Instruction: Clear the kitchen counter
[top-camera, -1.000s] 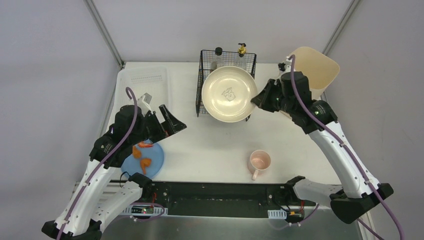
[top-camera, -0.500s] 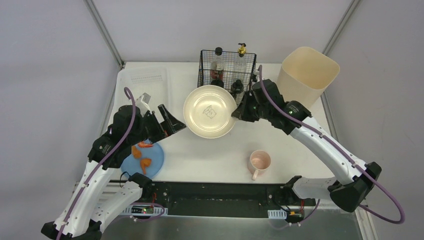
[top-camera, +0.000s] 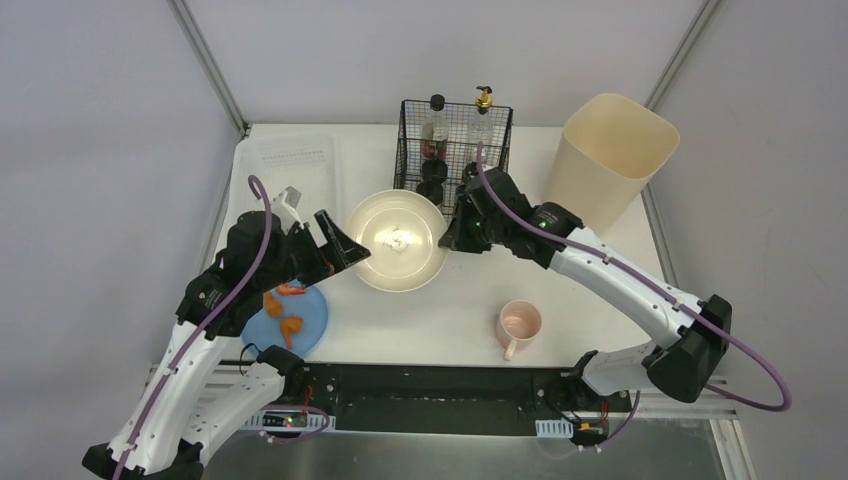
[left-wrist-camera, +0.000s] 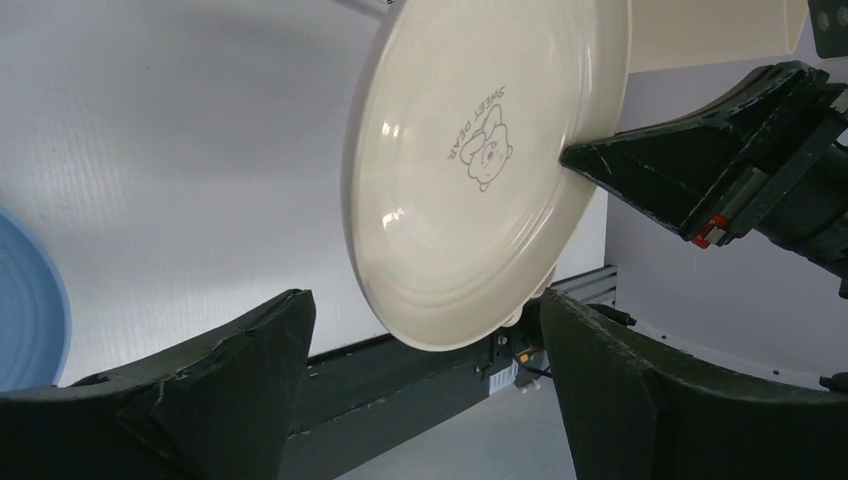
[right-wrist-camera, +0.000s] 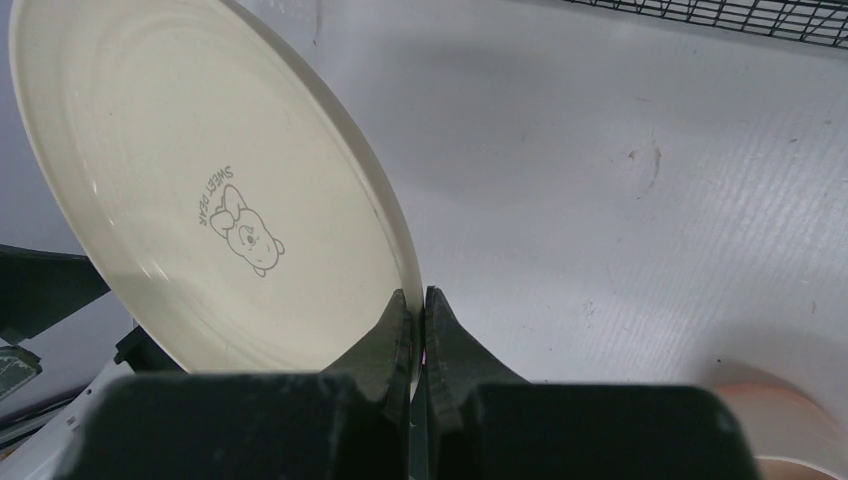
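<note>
- Your right gripper has its fingers pinched almost together on the rim of the cream plate. They hold it tilted on edge, with the printed bear face turned towards your left arm.
- Your left gripper has its fingers spread wide and grips nothing. The plate's lower edge sits in the gap just ahead of the fingertips. You cannot tell from these views whether it touches either finger.
- The kitchen counter lies beneath both sets of fingers, and the plate is held up off it.
- A pink mug stands on the counter on the near side of your right fingers, apart from them.
- A blue plate with orange food pieces lies under and behind your left fingers.
- A black wire basket holding bottles stands just beyond your right fingers, and a beige bin is further off to their right.
</note>
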